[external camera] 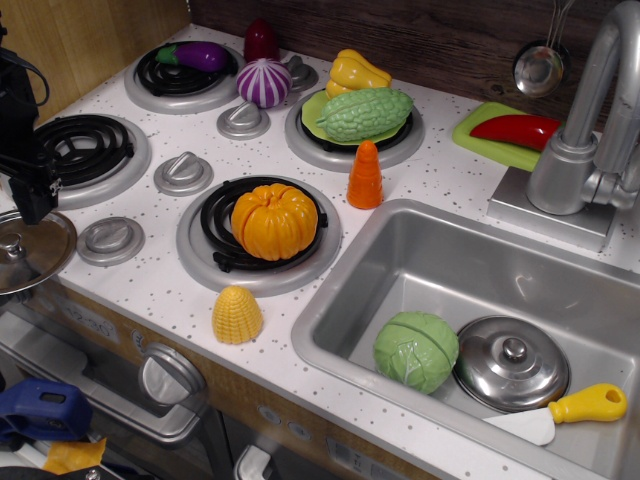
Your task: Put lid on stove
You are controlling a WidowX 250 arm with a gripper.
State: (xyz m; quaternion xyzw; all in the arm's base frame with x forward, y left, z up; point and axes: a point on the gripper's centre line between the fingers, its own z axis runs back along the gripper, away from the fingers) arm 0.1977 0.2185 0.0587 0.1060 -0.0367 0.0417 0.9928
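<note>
Lid: flat, mirror-shiny round steel lid [30,252] with small knob, far left edge of the frame, overhanging the counter's front-left corner.
Gripper: black gripper [30,195] directly above the lid; whether it is spread or pinching cannot be told.
Stove: white speckled cooktop [150,285] with black coil burners, toy vegetables on three.
Sink: steel basin [420,265] lower right, holding a domed steel lid [512,362].
Room: dark wood-plank wall [440,35] behind.
</note>
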